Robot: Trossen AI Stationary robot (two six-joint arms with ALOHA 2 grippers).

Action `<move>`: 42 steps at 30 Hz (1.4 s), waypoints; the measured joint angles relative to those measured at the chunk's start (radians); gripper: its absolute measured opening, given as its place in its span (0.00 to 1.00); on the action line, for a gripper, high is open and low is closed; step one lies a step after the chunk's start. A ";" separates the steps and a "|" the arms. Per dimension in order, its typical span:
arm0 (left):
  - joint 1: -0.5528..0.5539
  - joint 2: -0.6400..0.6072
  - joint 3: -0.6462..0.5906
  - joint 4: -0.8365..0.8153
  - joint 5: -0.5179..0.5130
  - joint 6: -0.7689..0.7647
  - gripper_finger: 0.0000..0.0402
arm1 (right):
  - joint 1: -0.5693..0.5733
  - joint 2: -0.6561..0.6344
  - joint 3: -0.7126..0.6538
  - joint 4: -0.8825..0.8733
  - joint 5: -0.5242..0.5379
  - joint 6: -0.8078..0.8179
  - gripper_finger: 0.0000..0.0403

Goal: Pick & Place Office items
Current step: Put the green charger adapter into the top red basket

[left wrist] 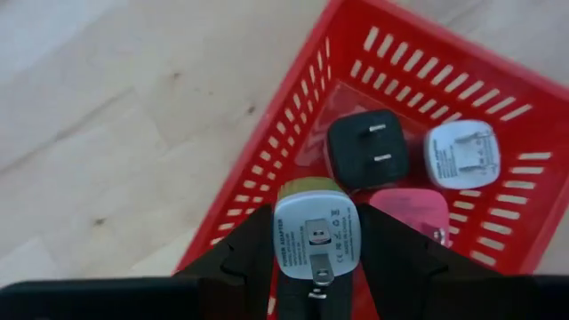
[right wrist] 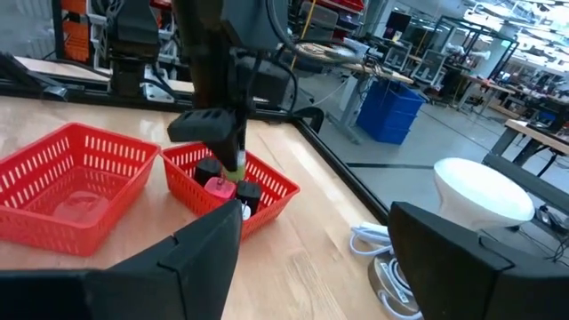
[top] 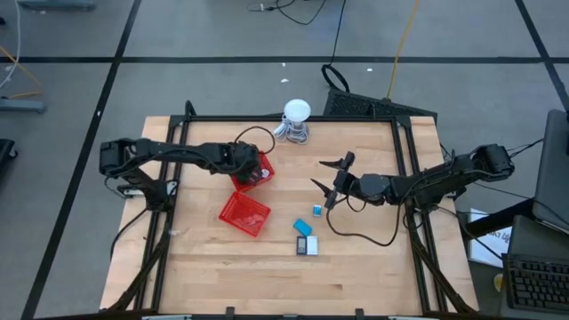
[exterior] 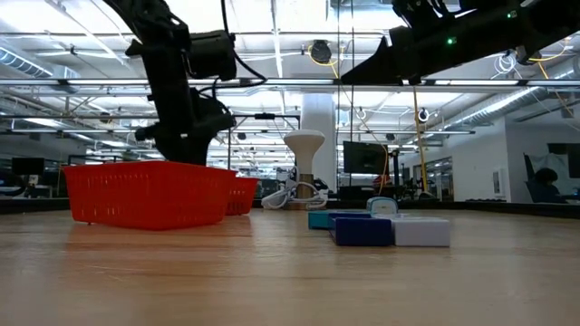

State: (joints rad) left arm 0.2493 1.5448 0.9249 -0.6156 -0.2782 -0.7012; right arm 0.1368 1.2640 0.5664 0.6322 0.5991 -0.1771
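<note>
My left gripper (left wrist: 316, 233) hangs over the far red basket (top: 240, 182), shut on a small white adapter with a green end (left wrist: 313, 233). In that basket lie a black piece (left wrist: 366, 151), a white piece (left wrist: 460, 153) and a pink piece (left wrist: 411, 213). On the wood to the right lie a light blue piece (top: 317, 211), a teal piece (top: 303, 228) and a dark blue and white pair (top: 307, 246). My right gripper (top: 322, 175) stands open above the table's middle, level, with nothing between its fingers. My left gripper pinches the white adapter by its two opposite sides (left wrist: 283, 238) between its two fingers. The fingers come from above, slanting down toward the basket. The adapter hangs inside the basket's rim, just above the pink piece (right wrist: 220, 187); whether it touches that piece I cannot tell.
A second red basket (top: 244, 213) sits nearer the table's front, left of the loose pieces. A white round-headed gadget with a coiled cable (top: 296, 120) stands at the far edge. Bare wood lies along the near edge and the left side.
</note>
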 joint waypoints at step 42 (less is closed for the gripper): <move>-0.001 0.074 0.000 0.040 0.016 -0.010 0.38 | 0.000 0.000 0.000 -0.017 -0.002 0.008 0.66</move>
State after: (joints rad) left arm 0.2485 1.6184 0.9249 -0.5755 -0.2619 -0.7117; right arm 0.1371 1.2640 0.5664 0.6147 0.5972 -0.1687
